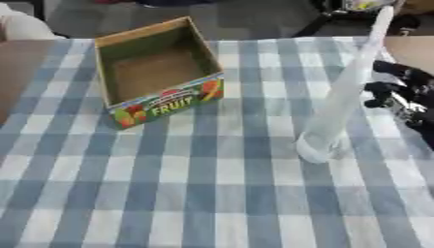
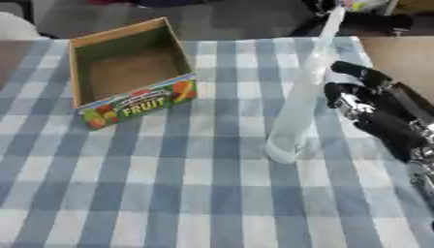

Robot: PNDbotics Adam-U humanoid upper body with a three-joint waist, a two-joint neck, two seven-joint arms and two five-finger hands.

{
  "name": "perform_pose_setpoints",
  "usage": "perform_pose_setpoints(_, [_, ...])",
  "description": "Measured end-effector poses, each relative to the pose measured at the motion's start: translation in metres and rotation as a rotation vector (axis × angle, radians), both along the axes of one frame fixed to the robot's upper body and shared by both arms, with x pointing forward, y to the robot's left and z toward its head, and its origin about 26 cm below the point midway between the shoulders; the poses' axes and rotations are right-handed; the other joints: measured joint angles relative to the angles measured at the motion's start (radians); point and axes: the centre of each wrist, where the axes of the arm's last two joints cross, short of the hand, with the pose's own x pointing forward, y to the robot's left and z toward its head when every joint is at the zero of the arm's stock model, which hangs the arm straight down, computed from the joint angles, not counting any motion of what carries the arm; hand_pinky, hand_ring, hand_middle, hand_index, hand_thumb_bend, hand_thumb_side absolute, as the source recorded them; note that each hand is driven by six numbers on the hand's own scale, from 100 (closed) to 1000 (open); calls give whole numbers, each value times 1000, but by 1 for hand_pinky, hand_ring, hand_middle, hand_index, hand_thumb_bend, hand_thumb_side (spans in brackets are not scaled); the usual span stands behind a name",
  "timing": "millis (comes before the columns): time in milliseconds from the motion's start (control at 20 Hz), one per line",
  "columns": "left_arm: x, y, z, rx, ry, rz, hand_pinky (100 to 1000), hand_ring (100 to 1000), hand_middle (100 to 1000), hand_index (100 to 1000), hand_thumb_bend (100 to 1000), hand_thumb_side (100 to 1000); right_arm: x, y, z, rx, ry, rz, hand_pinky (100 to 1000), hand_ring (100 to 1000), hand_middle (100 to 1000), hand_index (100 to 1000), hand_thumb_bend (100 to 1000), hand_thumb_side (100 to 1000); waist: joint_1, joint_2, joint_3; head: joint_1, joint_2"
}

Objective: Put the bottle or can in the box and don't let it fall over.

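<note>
Task stage: early. The bottle [image 2: 298, 104] is not yet in the box [image 1: 158, 92]. The box is seen to be empty, its brown floor bare, with a "FRUIT" label on the near wall. Grasping, carrying and setting down upright are all judged to be left.

Bottle: a tall, pale, translucent shape is seen standing on the checked cloth of the bench [image 1: 169, 193], just to the left of the right hand. It appears streaked and slanted toward the upper right. Whether it is truly tilted or only smeared by blur cannot be told. Its base is seen resting on the cloth, below and to the left of the fingers.

Right hand [image 2: 373, 104]: black with silver joints, entering from the right edge. The fingers [image 2: 349, 69] are seen extended toward the bottle, thumb and fingers spread apart, nothing enclosed between them. Contact with the bottle cannot be confirmed; the fingertips lie just beside it, possibly touching at mid-height.

Box position: up and well to the left of the hand, beyond the bottle.

Left hand: not seen in either view.

Risk, as judged: a tall narrow bottle is easily tipped by a sideways nudge.
</note>
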Motion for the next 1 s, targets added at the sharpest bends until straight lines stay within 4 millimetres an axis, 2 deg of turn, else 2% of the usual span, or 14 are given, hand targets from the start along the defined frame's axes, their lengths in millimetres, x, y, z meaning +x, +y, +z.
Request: perform_pose_setpoints(1000, [0, -1, -1, -4, 2, -3, 988, 505, 608, 762, 814, 392, 4, 3, 5, -28, -33, 16, 801, 921, 1000, 888, 208, 418, 3, 16, 14, -10, -16])
